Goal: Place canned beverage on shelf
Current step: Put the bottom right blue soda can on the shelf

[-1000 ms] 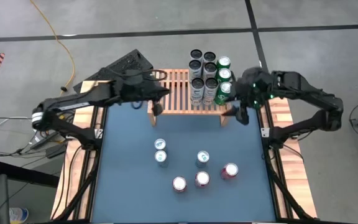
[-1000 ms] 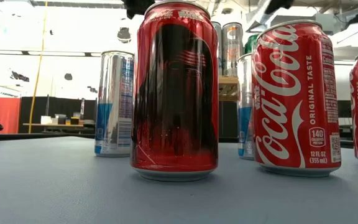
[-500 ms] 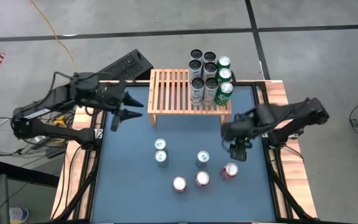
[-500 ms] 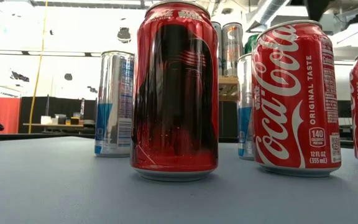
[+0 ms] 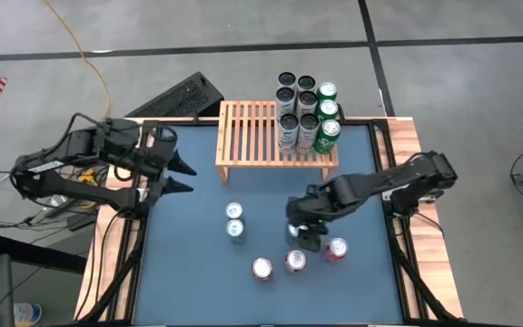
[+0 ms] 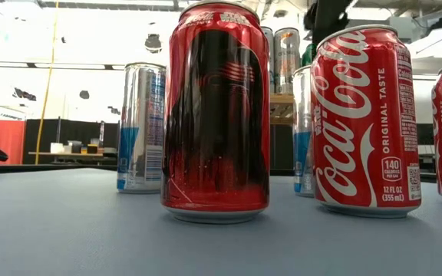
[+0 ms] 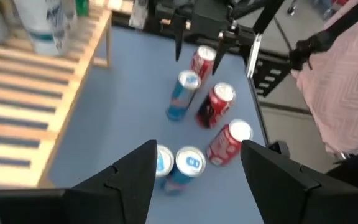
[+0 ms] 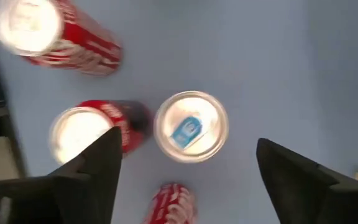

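The light-wood shelf [image 5: 260, 136] stands at the table's far edge with several cans [image 5: 305, 113] on its right end. Loose cans stand on the blue table: two slim blue-silver ones [image 5: 234, 221], a third slim one [image 8: 191, 126], and three red ones [image 5: 295, 262]. My right gripper [image 5: 303, 232] [image 8: 188, 137] hovers open above the third slim can, pointing down, one finger on either side of its top and clear of it. At the table's left edge, my left gripper [image 5: 182, 177] [image 7: 197, 144] stands open and holds nothing.
The red cans [image 5: 337, 249] [image 5: 261, 268] stand close to the near side of the slim can under my right gripper. The low view shows a dark red can [image 6: 217, 107] and a Coca-Cola can [image 6: 363, 115] up close. A person's sleeve [image 7: 347, 68] shows beyond the table.
My left gripper has drawn back from the shelf's left front toward the table's left edge, and it has opened. My right gripper has swung from the shelf's right end toward the near edge and leftward, then come down over the slim can. No can has moved.
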Robot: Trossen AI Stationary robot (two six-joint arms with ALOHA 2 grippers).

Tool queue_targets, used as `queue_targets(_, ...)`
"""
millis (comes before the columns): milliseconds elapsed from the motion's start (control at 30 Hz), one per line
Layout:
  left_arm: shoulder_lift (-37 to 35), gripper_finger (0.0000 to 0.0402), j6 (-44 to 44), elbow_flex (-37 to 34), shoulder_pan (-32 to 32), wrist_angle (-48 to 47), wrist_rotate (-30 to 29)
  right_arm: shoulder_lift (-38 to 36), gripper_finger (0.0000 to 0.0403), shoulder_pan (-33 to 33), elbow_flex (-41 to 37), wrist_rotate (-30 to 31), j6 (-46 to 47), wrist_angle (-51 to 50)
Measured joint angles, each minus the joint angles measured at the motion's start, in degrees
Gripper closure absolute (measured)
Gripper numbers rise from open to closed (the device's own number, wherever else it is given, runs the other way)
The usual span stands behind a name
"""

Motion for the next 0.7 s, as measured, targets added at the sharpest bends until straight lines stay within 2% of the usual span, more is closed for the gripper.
queue_targets(233,0.76,0.0182,-1.08,-0.04,-1.83,-2.62,-0.35,6.96,0.0036,-1.89,0.0,-0.01,-0.11,0.77)
queue_targets(400,0.94,0.0182,-0.86,-0.04,-3.06,-2.68,-1.82,11.25,0.002,-2.08,-0.02,-2.72,2.77,0.17)
queue_targets(533,0.92,0.0182,0.04,-0.04,-3.74,-2.63,-3.55,13.21,0.0033,-2.07,-0.02,-3.04,6.63,0.25)
queue_targets(700,0.92,0.0182,0.4,-0.04,-3.88,-2.6,-6.31,13.44,0.0078,-1.91,-0.02,-3.0,8.32,0.92)
